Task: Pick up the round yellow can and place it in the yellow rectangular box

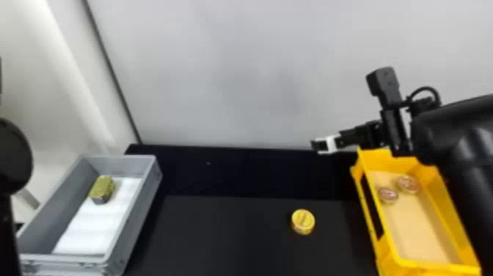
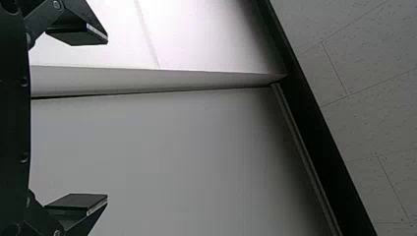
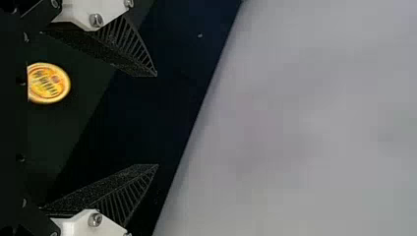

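Where the round yellow can (image 1: 303,222) sits: black tabletop (image 1: 227,235), between the grey box (image 1: 137,216) and the yellow rectangular box (image 1: 434,265), nearer the latter
Right gripper (image 1: 318,145): fingers wide apart, gripping nothing
Left gripper (image 2: 107,118): spread wide, empty
Yellow rectangular box: two round tins (image 1: 387,195) towards its far end
Grey box: one greenish tin (image 1: 102,187)

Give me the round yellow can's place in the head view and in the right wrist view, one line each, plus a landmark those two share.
Head view: right of centre and low, the round yellow can stands on the black table, left of the yellow box.
Right wrist view: its lid appears beside the gripper's dark body, partly cut off.
Shared landmark: the pale wall behind the table's dark far strip.
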`<state>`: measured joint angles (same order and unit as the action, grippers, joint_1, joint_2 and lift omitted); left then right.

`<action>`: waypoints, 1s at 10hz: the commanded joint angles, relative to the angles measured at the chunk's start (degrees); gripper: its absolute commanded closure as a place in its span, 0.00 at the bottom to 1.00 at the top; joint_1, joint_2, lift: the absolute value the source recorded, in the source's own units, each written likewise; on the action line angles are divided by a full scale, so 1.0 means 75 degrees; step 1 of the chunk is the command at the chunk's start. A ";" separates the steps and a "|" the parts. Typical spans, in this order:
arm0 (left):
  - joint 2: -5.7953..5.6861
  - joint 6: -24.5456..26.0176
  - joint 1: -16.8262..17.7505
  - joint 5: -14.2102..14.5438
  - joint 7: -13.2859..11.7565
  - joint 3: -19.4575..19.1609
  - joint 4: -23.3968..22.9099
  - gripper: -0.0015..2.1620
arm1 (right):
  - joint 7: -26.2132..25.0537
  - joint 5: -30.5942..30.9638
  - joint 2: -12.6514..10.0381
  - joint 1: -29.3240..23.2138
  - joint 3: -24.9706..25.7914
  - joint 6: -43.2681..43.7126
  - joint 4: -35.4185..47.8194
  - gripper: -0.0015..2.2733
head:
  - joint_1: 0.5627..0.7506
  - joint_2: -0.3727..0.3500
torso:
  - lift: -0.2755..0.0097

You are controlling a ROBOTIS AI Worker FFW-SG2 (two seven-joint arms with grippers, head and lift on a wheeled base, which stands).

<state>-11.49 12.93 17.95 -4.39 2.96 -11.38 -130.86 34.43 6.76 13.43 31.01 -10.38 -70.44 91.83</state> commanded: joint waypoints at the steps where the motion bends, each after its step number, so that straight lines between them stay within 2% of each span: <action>1: 0.0008 0.0000 -0.0003 -0.0001 0.0005 -0.0007 0.0010 0.07 | 0.0087 0.0388 -0.0139 -0.0197 0.0048 0.0481 -0.0655 0.07 | 0.53 0.59 | 0.96; 5: 0.0043 -0.0106 -0.0027 0.0011 0.0005 -0.0031 0.0033 0.07 | 0.0134 0.0576 -0.0479 -0.0291 -0.0046 0.1278 -0.2037 0.07 | 0.53 0.59 | 0.96; 8: 0.0078 -0.0164 -0.0050 0.0046 0.0005 -0.0019 0.0069 0.07 | 0.0450 0.0576 -0.0725 -0.0291 -0.0093 0.1946 -0.3186 0.07 | 0.53 0.59 | 0.96; 10: 0.0078 -0.0188 -0.0050 0.0057 0.0005 -0.0019 0.0069 0.07 | 0.0462 0.0576 -0.0784 -0.0326 -0.0187 0.2240 -0.3561 0.07 | 0.53 0.59 | 0.96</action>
<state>-10.94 11.61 17.59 -3.99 2.99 -11.54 -130.34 37.85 11.11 7.91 28.78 -11.43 -55.15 67.18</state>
